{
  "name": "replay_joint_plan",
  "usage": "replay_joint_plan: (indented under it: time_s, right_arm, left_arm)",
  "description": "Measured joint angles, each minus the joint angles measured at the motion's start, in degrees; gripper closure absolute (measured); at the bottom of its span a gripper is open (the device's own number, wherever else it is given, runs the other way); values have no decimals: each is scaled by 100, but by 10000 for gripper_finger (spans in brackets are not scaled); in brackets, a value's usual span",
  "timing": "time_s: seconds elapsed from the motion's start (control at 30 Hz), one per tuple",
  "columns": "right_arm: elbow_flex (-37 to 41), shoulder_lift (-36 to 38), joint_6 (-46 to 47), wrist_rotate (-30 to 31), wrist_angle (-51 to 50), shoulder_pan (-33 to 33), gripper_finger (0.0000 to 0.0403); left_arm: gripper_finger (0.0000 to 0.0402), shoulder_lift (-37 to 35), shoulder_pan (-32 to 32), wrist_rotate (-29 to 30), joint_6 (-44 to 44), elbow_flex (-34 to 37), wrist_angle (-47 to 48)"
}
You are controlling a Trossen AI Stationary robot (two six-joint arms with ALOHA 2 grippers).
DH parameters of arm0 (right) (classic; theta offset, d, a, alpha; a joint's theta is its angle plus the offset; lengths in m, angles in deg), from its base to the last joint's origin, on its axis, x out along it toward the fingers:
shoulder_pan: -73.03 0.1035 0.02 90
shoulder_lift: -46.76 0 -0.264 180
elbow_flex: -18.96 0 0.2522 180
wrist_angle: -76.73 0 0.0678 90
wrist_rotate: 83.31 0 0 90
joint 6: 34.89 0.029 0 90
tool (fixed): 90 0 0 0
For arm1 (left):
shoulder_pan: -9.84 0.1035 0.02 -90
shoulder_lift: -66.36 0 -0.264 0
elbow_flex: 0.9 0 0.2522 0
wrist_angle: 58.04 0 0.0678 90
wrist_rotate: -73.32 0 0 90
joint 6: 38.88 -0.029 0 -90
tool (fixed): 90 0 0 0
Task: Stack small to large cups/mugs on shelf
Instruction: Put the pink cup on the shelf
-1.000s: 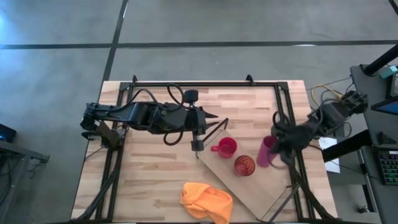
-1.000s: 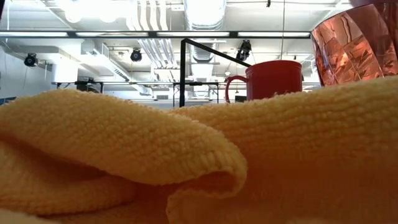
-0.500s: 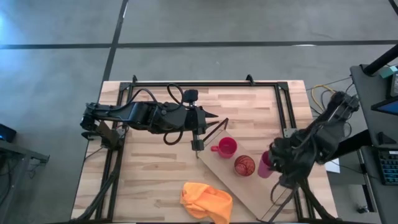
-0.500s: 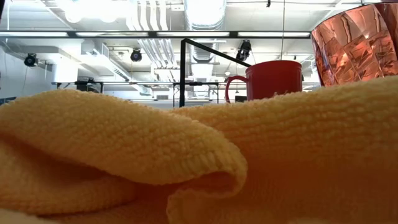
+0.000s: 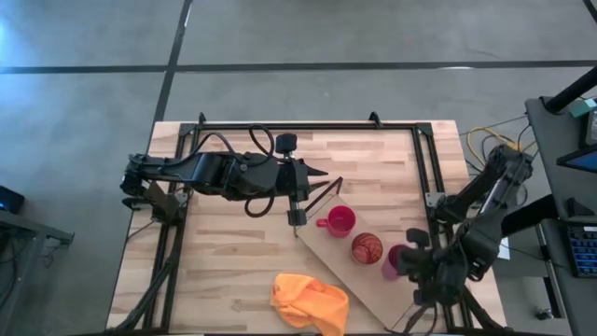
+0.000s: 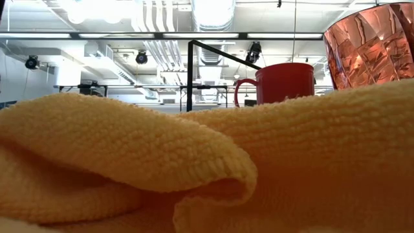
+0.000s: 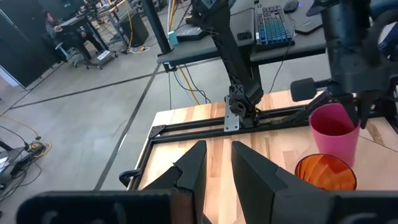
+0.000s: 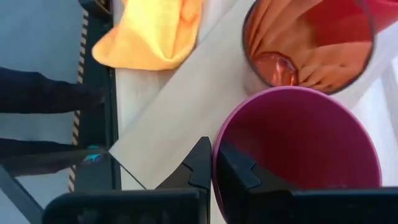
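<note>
The right tool (image 5: pixel 413 265) has its two fingers nearly closed on the rim of the magenta-pink cup (image 5: pixel 395 262), one finger inside the wall and one outside, as the right wrist view shows (image 8: pixel 298 149). The cup is upright over the shelf (image 5: pixel 347 277), toward the board's end nearest this tool; whether its base touches the board I cannot tell. Just beyond the cup from the tool, almost touching it, stands the orange tumbler (image 5: pixel 367 248) on the shelf, mouth up (image 8: pixel 309 43). Next along the same line, farther from the right tool, is the red mug (image 5: pixel 340 221), also on the shelf, its handle pointing toward the left tool. Off the shelf's edge, on the worktop (image 5: pixel 224 261), lies the yellow-orange cloth (image 5: pixel 310 303), well apart from both tools. The left tool (image 5: pixel 296 219) hangs well above the mug's handle, not touching it, its fingers (image 7: pixel 193 168) a narrow gap apart and holding nothing.
</note>
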Motion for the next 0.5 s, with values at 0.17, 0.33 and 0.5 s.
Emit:
replay_joint_plan:
  time_s: [0.17,0.33,0.5]
  right_arm:
    - [-71,-367,33,4,132,125,394]
    - [-163,-779,52,-1,213,164,394]
    - [-285,-1026,227,14,242,158,394]
  left_arm:
    - [340,0,-11,-22,0,0,2]
    - [340,0,-44,-22,-2,-2,2]
    - [340,-2,-52,-22,-2,-7,1]
